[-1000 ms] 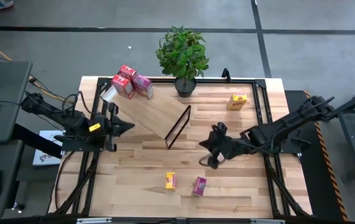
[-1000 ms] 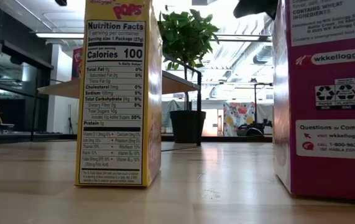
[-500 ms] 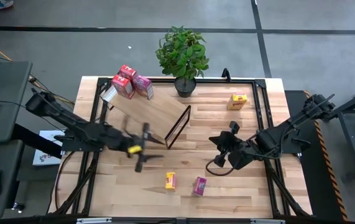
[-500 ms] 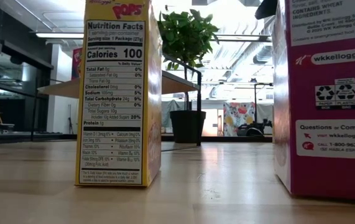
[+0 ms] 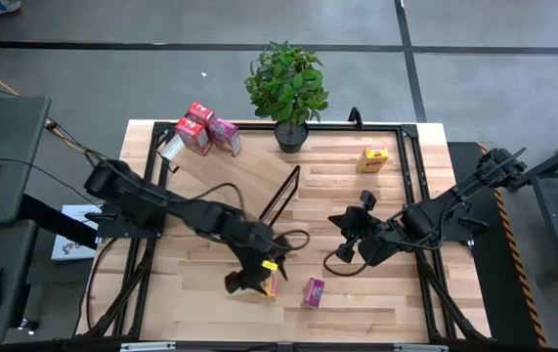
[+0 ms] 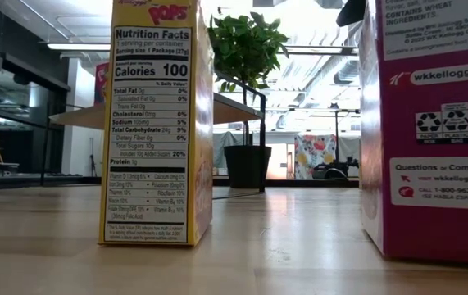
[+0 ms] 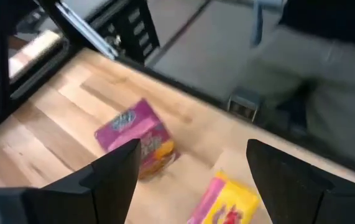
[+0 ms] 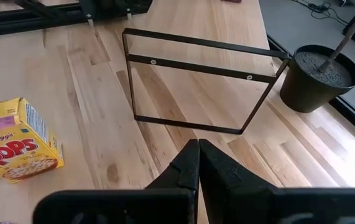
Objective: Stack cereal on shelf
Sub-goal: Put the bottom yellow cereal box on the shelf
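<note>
My left gripper (image 7: 193,152) hangs open over the table's near middle. It is just above a yellow cereal box (image 5: 268,284) (image 7: 227,202), with a magenta box (image 5: 314,291) (image 7: 137,138) to the right of that; it touches neither. In the low view both boxes stand upright on the tabletop: yellow (image 6: 156,123), magenta (image 6: 430,123). Two red boxes (image 5: 196,125) and a magenta one (image 5: 225,137) sit on the far-left end of the slanted wooden shelf (image 5: 232,176). Another yellow box (image 5: 373,158) stands far right. My right gripper (image 8: 198,152) is shut and holds nothing, right of the shelf's wire frame (image 8: 196,87).
A potted plant (image 5: 288,93) stands at the table's far edge behind the shelf. Black rails (image 5: 410,186) run along the table's sides. A cable loops on the wood by the right arm (image 5: 335,258). Bare wood lies between the shelf frame and the near boxes.
My left gripper has swept from the table's left side, beside the shelf, toward the near middle. It has come down over the yellow box and has opened on the way. My right gripper has drawn back a little toward the right edge and then kept still, shut.
</note>
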Robot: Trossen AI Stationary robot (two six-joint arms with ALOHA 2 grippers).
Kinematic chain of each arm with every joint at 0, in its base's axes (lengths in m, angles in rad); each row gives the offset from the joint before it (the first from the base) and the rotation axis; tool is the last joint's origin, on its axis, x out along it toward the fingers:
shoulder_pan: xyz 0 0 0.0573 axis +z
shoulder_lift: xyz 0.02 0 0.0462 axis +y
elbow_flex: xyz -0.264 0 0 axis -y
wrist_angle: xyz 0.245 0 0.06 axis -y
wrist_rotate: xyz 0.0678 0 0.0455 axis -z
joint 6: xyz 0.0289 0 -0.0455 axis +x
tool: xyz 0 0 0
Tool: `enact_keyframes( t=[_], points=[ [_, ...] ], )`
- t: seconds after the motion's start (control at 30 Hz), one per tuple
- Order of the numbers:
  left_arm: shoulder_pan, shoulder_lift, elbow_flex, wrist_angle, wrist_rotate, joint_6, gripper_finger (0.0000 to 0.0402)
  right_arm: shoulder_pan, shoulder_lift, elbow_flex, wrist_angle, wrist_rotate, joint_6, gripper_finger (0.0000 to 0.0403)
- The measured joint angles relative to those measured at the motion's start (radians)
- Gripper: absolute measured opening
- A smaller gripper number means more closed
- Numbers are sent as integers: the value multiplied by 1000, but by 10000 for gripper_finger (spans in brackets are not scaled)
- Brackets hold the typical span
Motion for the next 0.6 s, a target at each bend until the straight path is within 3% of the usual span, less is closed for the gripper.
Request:
enact_keyframes(
  t=[0.17, 0.43, 0.6],
  points=[
    [10, 66, 40, -77, -11, 38, 283, 0, 0, 0, -6, -1, 0, 0],
    [-8, 57, 39, -276, 29, 10, 269, 0, 0, 0, -17, 3, -7, 0],
    [-23, 73, 3, -286, -102, 105, 264, 0, 0, 0, -17, 8, -1, 0]
  ],
)
